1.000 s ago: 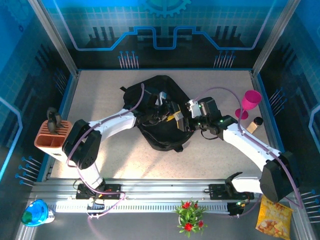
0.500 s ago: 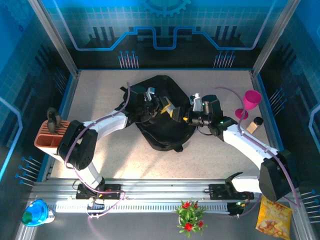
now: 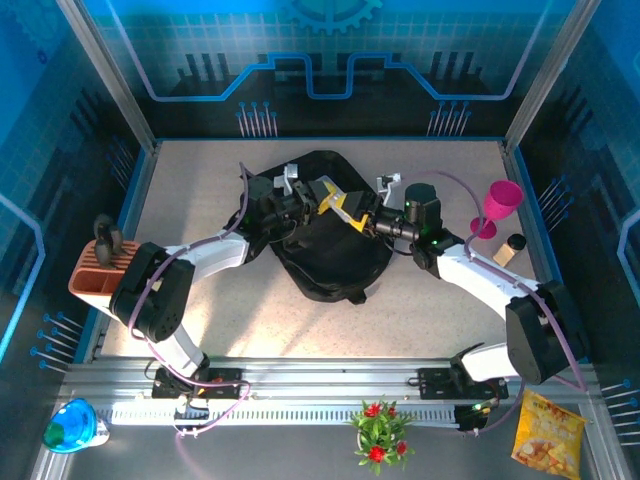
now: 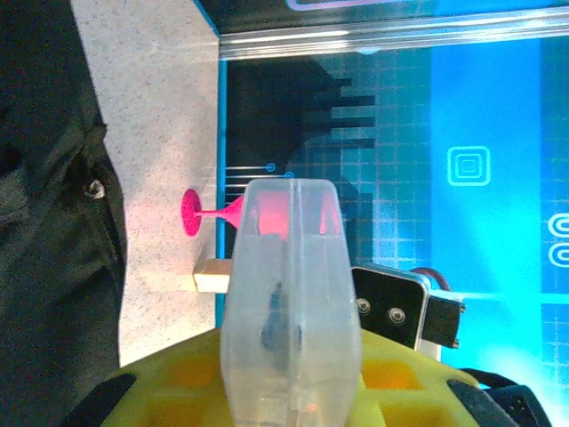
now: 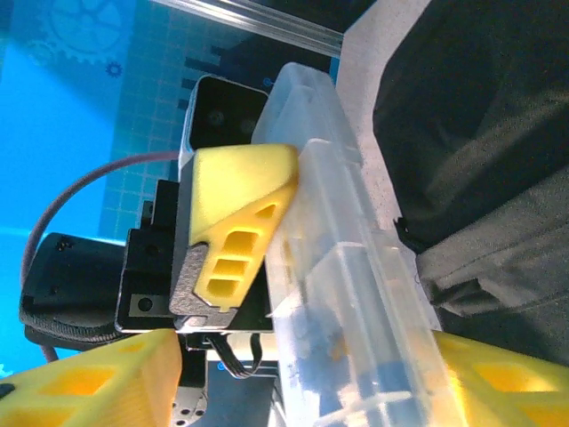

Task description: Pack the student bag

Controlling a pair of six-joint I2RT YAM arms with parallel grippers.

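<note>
My left tool (image 4: 289, 384) is clamped on a clear plastic case (image 4: 289, 294), w/ a yellow finger (image 4: 178, 391) on each side. It holds the case up over the far part of the student bag (image 3: 330, 262), prob so it can drop in w/o dragging on the fabric. The bag lies flat mid-table (image 3: 450, 170). My right tool (image 5: 302, 382) comes in from the bag's right side. Its jaws are spread around the same case w/ a gap at one finger, so it's not gripping; I'd guess it's there to steady the case or take it over. Can't tell if the bag's opening is unzipped below. A pink goblet (image 3: 500, 205) stands well right of the bag, out of the way.
</note>
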